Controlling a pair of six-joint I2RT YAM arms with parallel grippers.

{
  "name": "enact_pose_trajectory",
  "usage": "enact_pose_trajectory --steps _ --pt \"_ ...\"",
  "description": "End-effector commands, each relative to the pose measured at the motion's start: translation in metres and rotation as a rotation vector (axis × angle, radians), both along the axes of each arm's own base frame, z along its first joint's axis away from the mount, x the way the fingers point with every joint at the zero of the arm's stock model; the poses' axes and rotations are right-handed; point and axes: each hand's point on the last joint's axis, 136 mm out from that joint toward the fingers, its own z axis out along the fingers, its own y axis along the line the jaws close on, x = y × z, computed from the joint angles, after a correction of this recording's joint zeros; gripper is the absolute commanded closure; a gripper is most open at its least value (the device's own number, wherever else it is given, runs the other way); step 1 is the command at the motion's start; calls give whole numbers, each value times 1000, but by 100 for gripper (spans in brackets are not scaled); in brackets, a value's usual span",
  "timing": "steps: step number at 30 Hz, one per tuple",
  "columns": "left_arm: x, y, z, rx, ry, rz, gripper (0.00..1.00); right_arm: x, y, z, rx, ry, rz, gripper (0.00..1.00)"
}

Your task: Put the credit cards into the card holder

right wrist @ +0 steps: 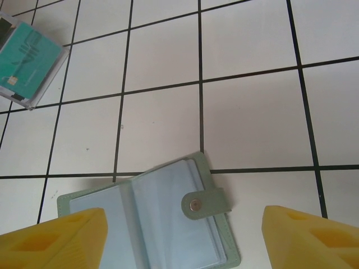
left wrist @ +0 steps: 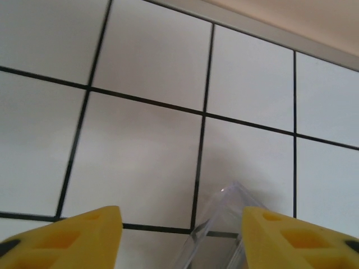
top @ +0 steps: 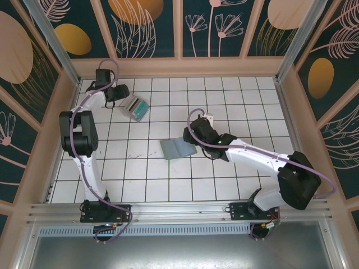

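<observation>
The credit cards (top: 136, 108) lie in a grey-and-teal pile at the far left, in a clear case (left wrist: 224, 224). The right wrist view shows a teal card (right wrist: 28, 59) on top. My left gripper (top: 118, 93) is at the pile's left end. Its fingers stand apart around a corner of the clear case, which is close to the right finger (left wrist: 291, 238), and the left gripper (left wrist: 180, 224) is open. The sage-green card holder (top: 175, 149) lies spread open mid-table, showing clear sleeves and a snap tab (right wrist: 205, 203). My right gripper (top: 189, 138) hovers open over the card holder (right wrist: 168, 224).
Wooden walls (top: 179, 66) ring the white tiled floor, and a metal rail (top: 179, 210) runs along the near edge. The left gripper works close to the back-left corner. Bare tiles (right wrist: 252, 117) lie between the holder and the card pile.
</observation>
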Motion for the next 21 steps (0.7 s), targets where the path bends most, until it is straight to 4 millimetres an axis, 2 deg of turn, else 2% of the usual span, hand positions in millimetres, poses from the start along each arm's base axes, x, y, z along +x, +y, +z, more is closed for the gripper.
enact_pose_trajectory --steps 1,7,10,13,15,19,21 --pt "-6 -12 -19 -37 89 -65 46 2 2 25 -4 -54 2 27" --pt "-10 -5 -32 5 118 -48 50 -1 9 27 -1 -51 11 28" --pt "-10 0 -36 34 135 -40 55 -3 10 23 3 -38 10 28" --pt "-9 3 -40 49 158 -38 65 -3 13 21 4 -31 15 28" --pt "-11 4 -44 55 175 -31 66 -3 13 20 3 -29 13 28" --pt "-14 0 -45 28 170 -33 76 -1 20 20 3 -25 29 28" --pt "-16 -1 -45 12 166 -28 76 0 20 20 -3 -24 26 28"
